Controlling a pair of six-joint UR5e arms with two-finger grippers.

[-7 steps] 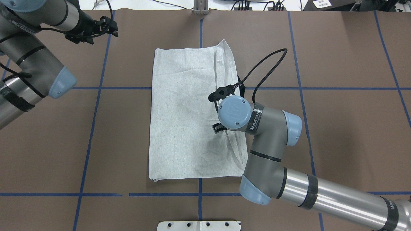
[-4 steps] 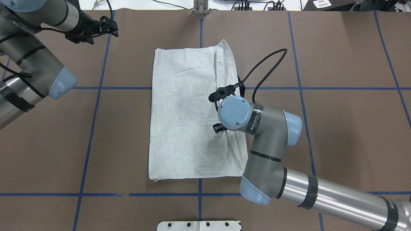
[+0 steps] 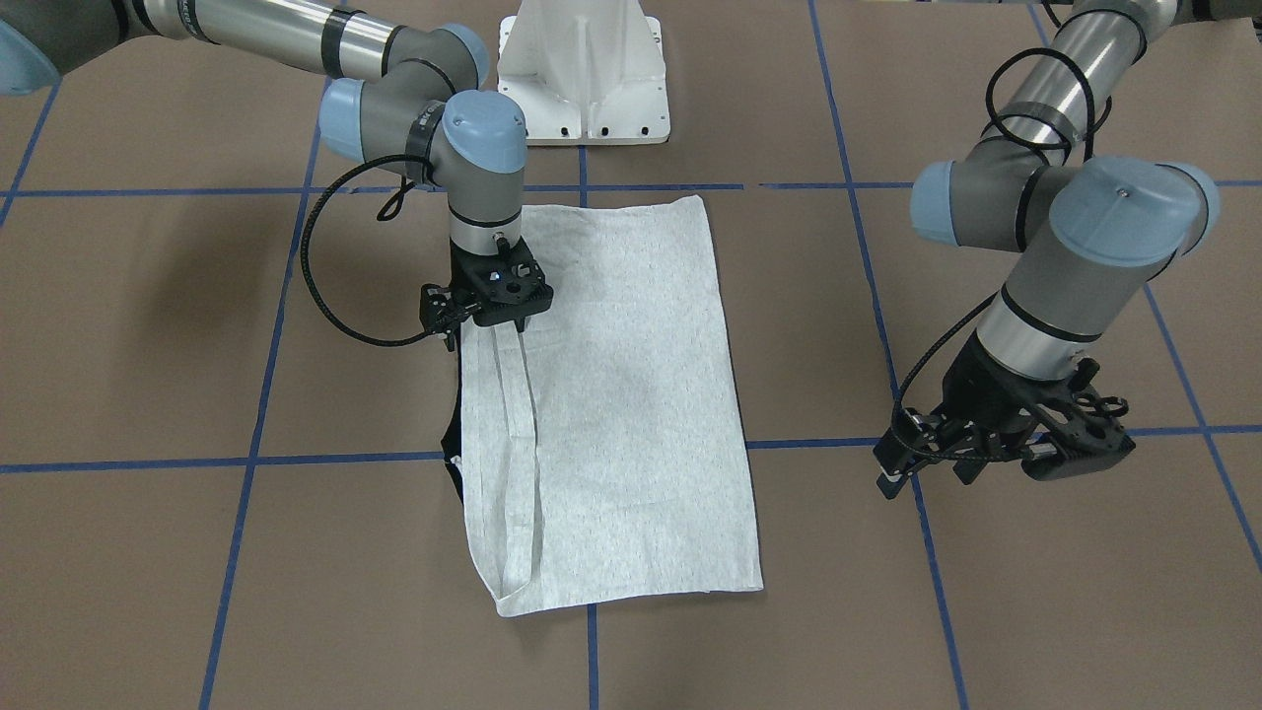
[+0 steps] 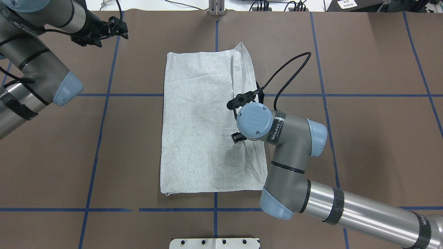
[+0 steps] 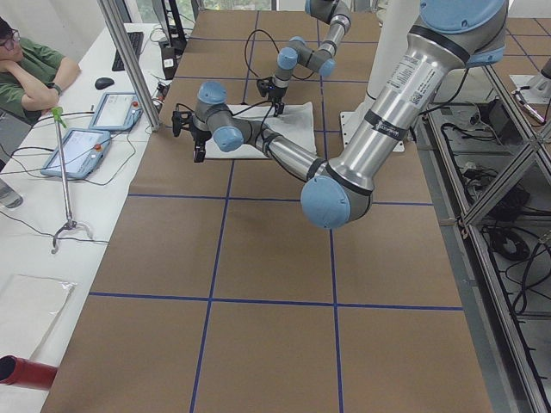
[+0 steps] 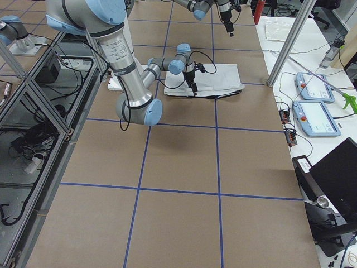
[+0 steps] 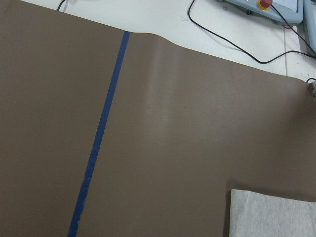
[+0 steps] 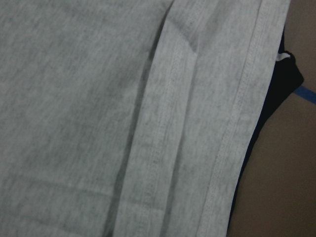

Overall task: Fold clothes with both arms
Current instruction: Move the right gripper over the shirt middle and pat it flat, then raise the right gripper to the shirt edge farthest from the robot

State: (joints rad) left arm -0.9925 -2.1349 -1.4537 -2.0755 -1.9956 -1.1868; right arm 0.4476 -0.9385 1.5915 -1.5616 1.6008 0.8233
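Note:
The grey T-shirt [image 4: 197,121] lies flat on the brown table, folded into a tall rectangle with its plain side up [image 3: 631,414]. A narrow folded strip runs along its edge on the robot's right, and black collar trim [image 3: 454,434] peeks out beneath it. My right gripper [image 3: 491,327] points straight down onto that strip and looks open, with the cloth flat under it. In the overhead view the wrist hides its fingers. The right wrist view is filled by the stitched grey hems [image 8: 74,98]. My left gripper [image 4: 121,29] hangs open over bare table past the shirt's far left corner [image 7: 271,215].
The white pedestal [image 3: 582,69] stands at the robot's side of the table. Blue tape lines [image 4: 216,95] grid the brown cover. A person [image 5: 34,69] sits at a side desk with pendants [image 5: 82,146] and cables beyond the far table edge.
My right wrist has shifted slightly to the right. The shirt and my left arm look unchanged.

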